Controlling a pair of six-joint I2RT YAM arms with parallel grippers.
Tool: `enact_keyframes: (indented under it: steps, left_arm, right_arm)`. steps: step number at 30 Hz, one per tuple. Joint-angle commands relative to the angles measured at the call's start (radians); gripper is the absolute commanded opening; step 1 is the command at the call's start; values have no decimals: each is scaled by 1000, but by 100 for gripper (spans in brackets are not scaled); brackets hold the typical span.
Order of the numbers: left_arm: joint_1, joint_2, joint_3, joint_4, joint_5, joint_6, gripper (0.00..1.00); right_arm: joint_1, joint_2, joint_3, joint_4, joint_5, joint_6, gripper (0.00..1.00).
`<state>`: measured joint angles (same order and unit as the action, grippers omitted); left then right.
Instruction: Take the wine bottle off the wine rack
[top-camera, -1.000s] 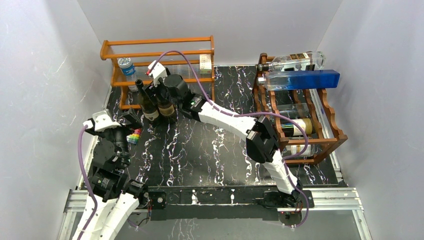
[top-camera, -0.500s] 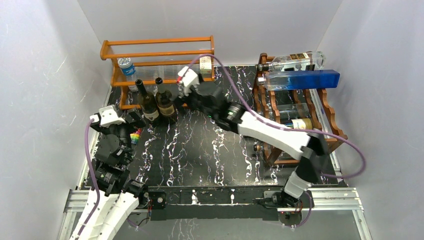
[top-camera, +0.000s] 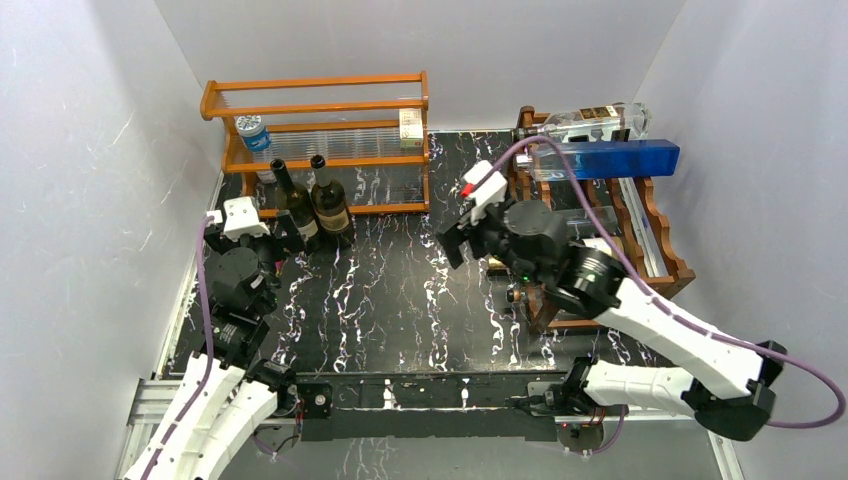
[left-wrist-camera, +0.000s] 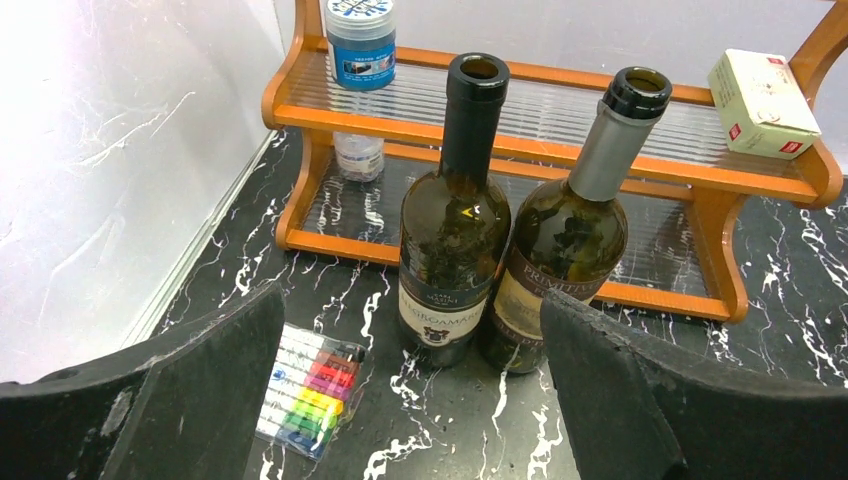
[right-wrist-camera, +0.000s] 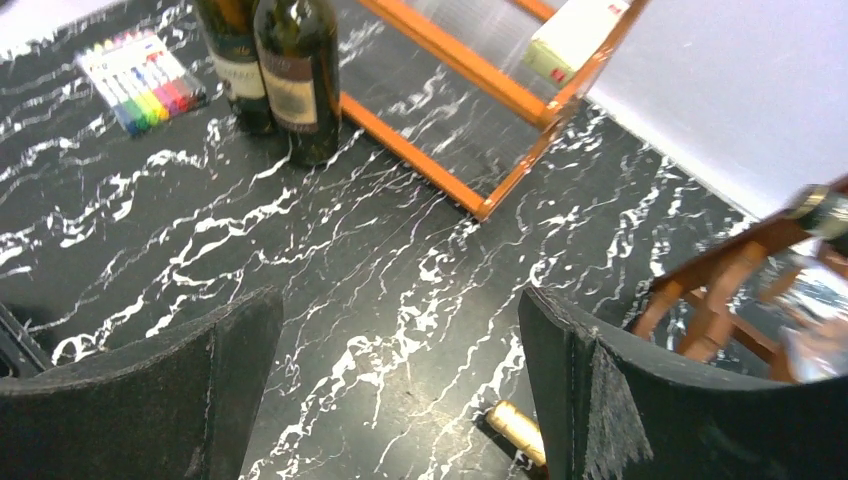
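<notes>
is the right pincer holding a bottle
No, the right pincer is open, and the wrist view shows nothing held between its two pads.

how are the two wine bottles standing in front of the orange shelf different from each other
The left-hand bottle has a black neck sleeve; the right-hand bottle has a grey one. The left-hand bottle's label is white with a dark band, the right-hand bottle's is tan. Both are dark green glass and stand upright side by side on the black marbled table in front of the orange shelf.
</notes>
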<state>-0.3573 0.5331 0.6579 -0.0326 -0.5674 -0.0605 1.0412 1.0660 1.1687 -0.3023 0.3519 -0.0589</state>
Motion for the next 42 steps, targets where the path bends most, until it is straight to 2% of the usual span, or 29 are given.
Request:
enact_keyframes:
  steps: [1, 7, 14, 17, 20, 23, 25, 27, 34, 39, 42]
  left_arm:
    - [-1, 0, 44, 5, 1, -4, 98]
    - [-1, -19, 40, 7, 6, -6, 98]
    - [-1, -33, 42, 2, 24, -20, 98]
    - [-1, -42, 42, 4, 31, -27, 98]
    - [-1, -46, 42, 5, 38, -33, 98]
    - [-2, -56, 43, 5, 45, -38, 98]
    - [-4, -64, 41, 6, 49, -39, 98]
    - [-7, -73, 40, 7, 48, -39, 98]
    - [-31, -76, 38, 8, 43, -41, 98]
    - [-50, -78, 38, 8, 43, -39, 98]
    - [-55, -78, 37, 8, 40, -38, 98]
  right_arm:
    - [3, -75, 112, -85, 114, 8, 98]
    - [3, -10, 284, -201, 304, -94, 98]
    - [-4, 107, 403, -284, 576, -356, 98]
    - [-69, 112, 389, -279, 580, -469, 98]
    - [-234, 107, 388, -316, 444, -473, 98]
    - [-375, 113, 397, -345, 353, -402, 98]
    - [-445, 132, 421, -368, 308, -290, 98]
    - [-477, 148, 428, -349, 358, -144, 98]
    - [-571, 103, 393, -236, 412, 204, 98]
    - [-644, 144, 447, -279, 395, 338, 98]
    - [-695, 144, 453, -269, 395, 354, 98]
